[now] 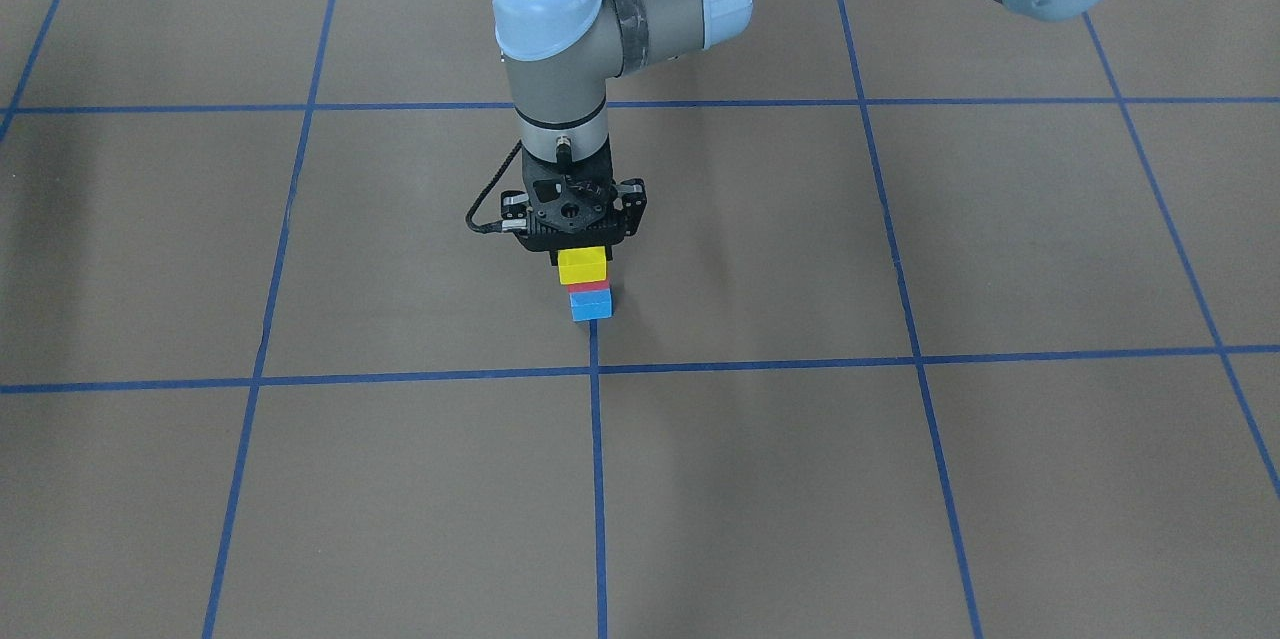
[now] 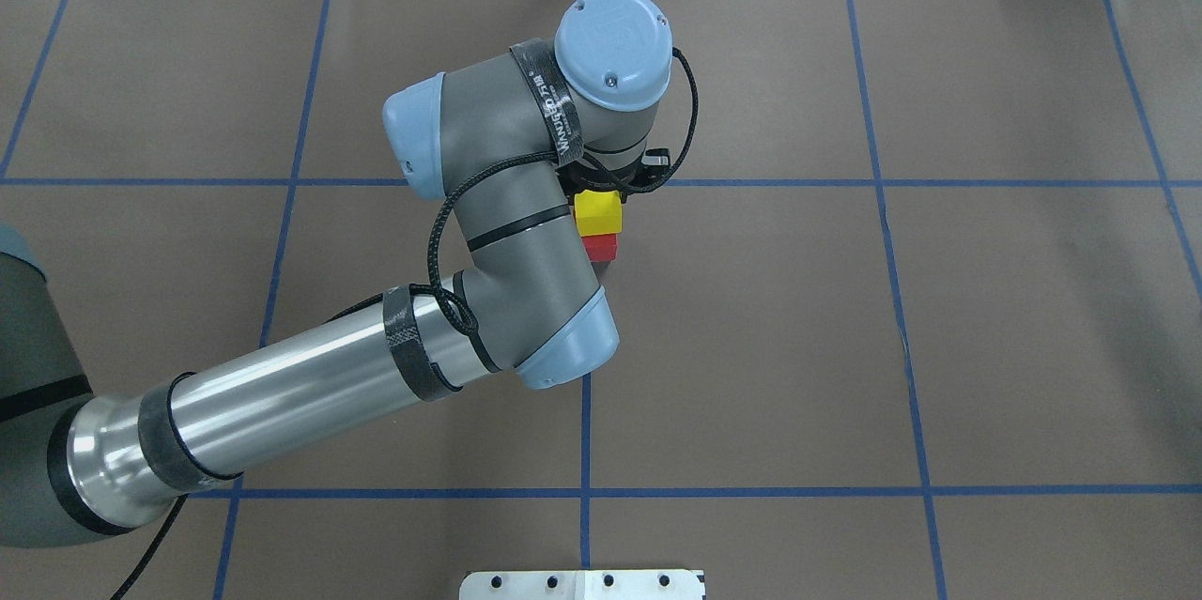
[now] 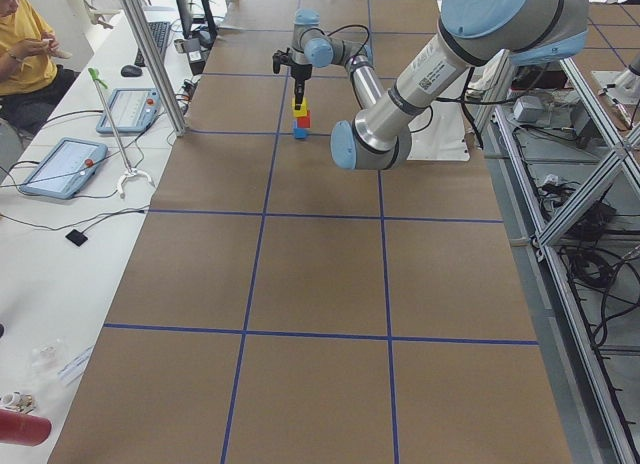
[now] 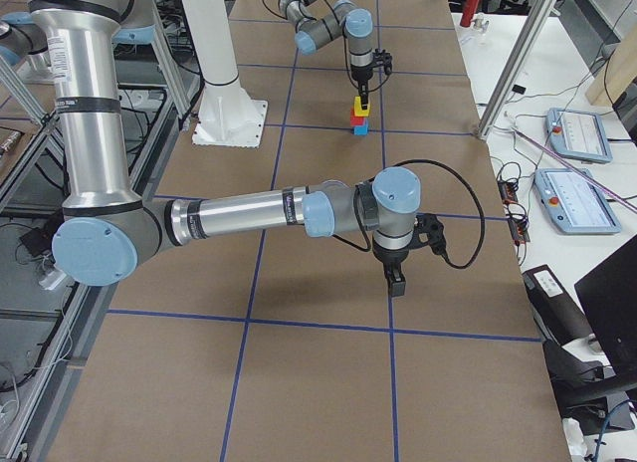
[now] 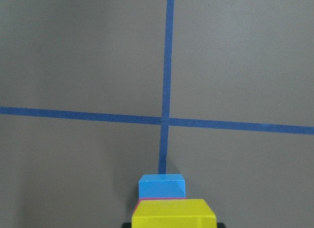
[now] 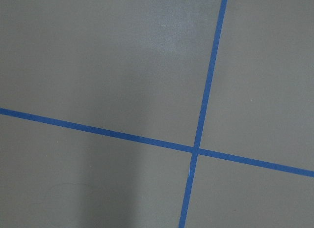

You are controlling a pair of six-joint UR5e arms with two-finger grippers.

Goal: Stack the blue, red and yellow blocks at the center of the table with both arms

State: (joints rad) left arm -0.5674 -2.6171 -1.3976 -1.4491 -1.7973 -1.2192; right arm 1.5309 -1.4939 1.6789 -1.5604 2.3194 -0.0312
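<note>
The left gripper (image 1: 582, 259) points straight down over the tape cross (image 1: 595, 371) at mid-worktop (image 1: 900, 479) and is closed narrowly on the yellow block (image 1: 583, 268), with a finger on either side of it. The left wrist view shows the yellow block at the bottom edge, lying square between the fingers.

The blue block (image 1: 591, 307) sits on the worktop just on the robot's side of the cross, on the tape line that runs toward the robot. The red block (image 1: 589, 287) lies flat on the blue one. The yellow block hangs directly above the red one, shifted slightly to one side. I cannot tell whether the two touch or a thin gap remains. From overhead, the left arm's wrist covers the cross, and only the yellow and red blocks show beside it.

The right gripper (image 4: 396, 283) hangs pointing down over bare worktop, well away from the cross toward the robot's right end. It shows only in the side view, so I cannot tell how wide it stands.
</note>
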